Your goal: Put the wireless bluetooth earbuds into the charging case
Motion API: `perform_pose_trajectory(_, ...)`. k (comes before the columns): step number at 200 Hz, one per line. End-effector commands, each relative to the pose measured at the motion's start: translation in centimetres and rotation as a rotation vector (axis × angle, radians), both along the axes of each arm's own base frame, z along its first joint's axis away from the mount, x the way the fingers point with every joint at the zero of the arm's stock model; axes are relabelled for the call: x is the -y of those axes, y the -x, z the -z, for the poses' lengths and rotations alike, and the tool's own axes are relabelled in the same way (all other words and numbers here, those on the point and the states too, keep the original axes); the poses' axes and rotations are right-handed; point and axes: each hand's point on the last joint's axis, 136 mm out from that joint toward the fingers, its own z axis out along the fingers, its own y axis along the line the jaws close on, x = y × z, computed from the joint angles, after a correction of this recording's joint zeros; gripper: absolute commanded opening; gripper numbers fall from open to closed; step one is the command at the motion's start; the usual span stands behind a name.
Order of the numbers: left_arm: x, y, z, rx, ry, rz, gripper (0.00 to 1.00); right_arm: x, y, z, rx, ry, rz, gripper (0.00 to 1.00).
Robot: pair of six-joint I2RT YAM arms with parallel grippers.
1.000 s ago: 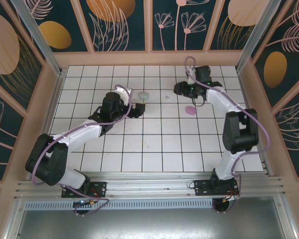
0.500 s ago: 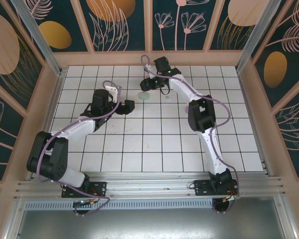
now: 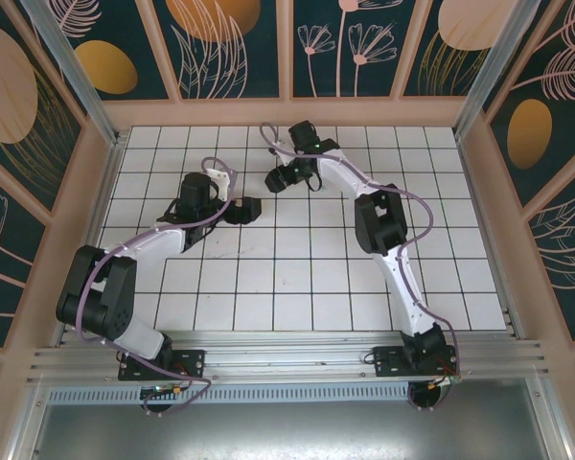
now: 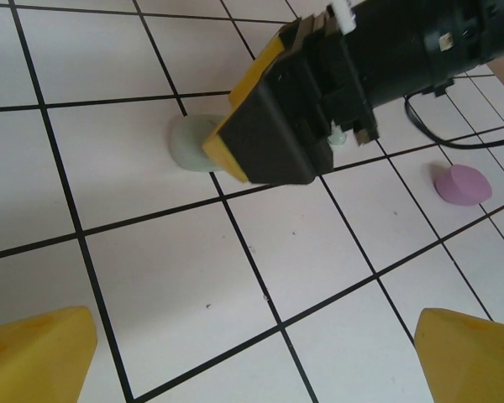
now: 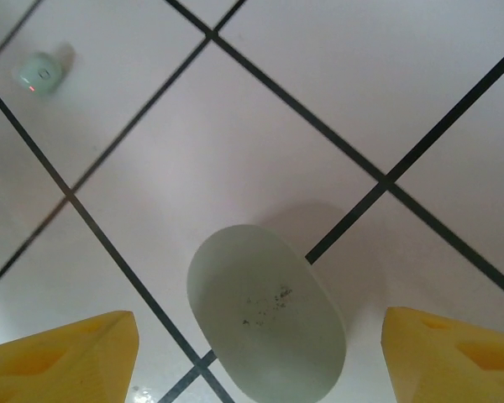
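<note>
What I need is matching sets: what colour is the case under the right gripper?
Pale mint green case; clearest in the right wrist view.

White tiled floor [image 3: 297, 278] with black grout, dark floral wall panels [image 3: 240, 43], pale wooden frame [image 3: 286, 110]

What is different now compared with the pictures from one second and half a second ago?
The right gripper swung far to the left, away from the pink case, and now hangs open above the mint case. The left gripper drew back a little to the left, open. Nothing was gripped or let go. Both cases seem to lie where they were.
</note>
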Motion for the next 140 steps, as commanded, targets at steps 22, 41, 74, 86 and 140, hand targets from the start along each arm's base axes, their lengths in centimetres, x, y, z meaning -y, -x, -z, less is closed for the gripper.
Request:
perform_pose_trajectory(22,-0.1,0.1,0.0,0.004,0.018,0.006,0.96,-0.7,0.9,2.8,0.015,0.092,-0.057,0.77)
perform_pose_trajectory(41,-0.2,0.2,0.0,0.004,0.017,0.005,0.96,-0.8,0.8,3.3,0.024,0.106,-0.06,0.77)
perform_pose_trajectory(74,-0.6,0.3,0.0,0.001,0.005,-0.014,0.96,-0.5,0.8,3.9,0.028,0.13,-0.069,0.71)
perform_pose_trajectory(86,-0.8,0.3,0.0,-0.001,-0.001,-0.023,0.97,-0.3,1.0,4.1,0.021,0.141,-0.075,0.67)
perform_pose_trajectory(140,-1.2,0.6,-1.1,0.022,-0.002,-0.037,0.96,-0.6,3.4,4.5,0.024,0.203,-0.13,0.47)
